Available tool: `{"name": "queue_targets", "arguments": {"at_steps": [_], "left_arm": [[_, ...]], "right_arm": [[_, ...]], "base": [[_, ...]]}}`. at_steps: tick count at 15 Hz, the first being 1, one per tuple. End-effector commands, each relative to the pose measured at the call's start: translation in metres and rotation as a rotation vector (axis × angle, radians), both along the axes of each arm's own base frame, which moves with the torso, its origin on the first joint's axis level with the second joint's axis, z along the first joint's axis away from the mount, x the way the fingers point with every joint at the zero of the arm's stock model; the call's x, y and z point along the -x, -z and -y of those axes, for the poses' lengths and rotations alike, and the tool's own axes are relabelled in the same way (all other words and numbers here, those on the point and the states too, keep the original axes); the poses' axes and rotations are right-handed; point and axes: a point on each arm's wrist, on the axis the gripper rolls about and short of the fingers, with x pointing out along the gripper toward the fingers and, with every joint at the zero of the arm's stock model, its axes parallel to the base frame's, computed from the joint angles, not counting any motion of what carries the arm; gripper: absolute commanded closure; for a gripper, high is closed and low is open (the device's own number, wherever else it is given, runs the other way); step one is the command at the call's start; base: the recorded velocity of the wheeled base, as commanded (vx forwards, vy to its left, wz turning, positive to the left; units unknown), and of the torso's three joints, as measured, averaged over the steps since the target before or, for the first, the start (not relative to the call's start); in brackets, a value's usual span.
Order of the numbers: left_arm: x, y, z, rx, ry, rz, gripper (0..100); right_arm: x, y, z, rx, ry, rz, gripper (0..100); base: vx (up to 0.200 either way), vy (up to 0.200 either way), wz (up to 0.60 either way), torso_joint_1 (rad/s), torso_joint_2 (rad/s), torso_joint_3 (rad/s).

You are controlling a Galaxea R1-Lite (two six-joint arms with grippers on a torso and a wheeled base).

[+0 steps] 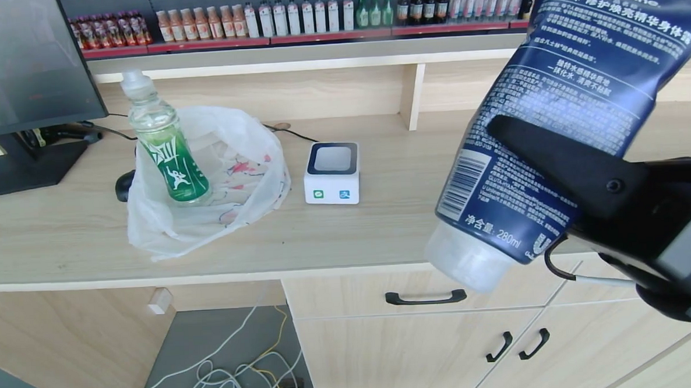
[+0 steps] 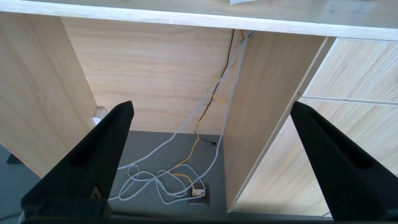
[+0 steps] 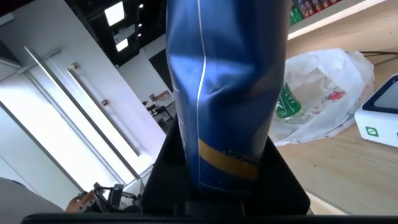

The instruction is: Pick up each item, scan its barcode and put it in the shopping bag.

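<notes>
Right gripper (image 1: 527,148) is clamped on the blue tube (image 1: 557,91), holding it up in the air close to the head camera, right of the scanner (image 1: 332,173) and apart from it. One black finger (image 1: 545,159) lies across the tube's printed face; the other is hidden behind the tube. The tube tilts, pale cap end low, and its upper end is cut off by the frame's top edge. Its barcode faces the head camera. On the counter (image 1: 382,227) the white bag (image 1: 205,188) sits open with a green bottle (image 1: 168,149) standing in it, and a dark mouse (image 1: 123,186) peeks out from behind the bag, mostly covered. The monitor (image 1: 25,62) is cropped at the edge. From the right wrist view comes the other side: the tube (image 3: 227,81) runs up the middle with the gripper (image 3: 221,171) pressing on it from both sides, and past it are the bag (image 3: 329,87), a sliver of the bottle (image 3: 287,102) and a cropped corner of the scanner (image 3: 382,115). Left gripper (image 2: 211,168) hangs below the counter edge, fingers spread wide with nothing between them, looking into the kneehole at loose cables (image 2: 168,180) on the floor.
</notes>
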Motion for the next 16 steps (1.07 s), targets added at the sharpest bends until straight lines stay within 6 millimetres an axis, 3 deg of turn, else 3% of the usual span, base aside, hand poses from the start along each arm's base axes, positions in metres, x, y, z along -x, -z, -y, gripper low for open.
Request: {"name": "queue_targets", "arguments": {"at_steps": [1,16], "left_arm": [[0.0,-0.0002,0.0,0.0,0.0,0.002,0],[0.0,0.0,0.0,0.0,0.0,0.0,0]], "right_arm": [[-0.0003,0.0003,-0.0002,-0.002,-0.002,-0.004,100],[0.0052,0.0,0.0054,-0.001,0.007,0.01,100]], "base": [[0.0,0.0,0.0,0.0,0.0,0.0],[0.0,0.0,0.0,0.0,0.0,0.0]]}}
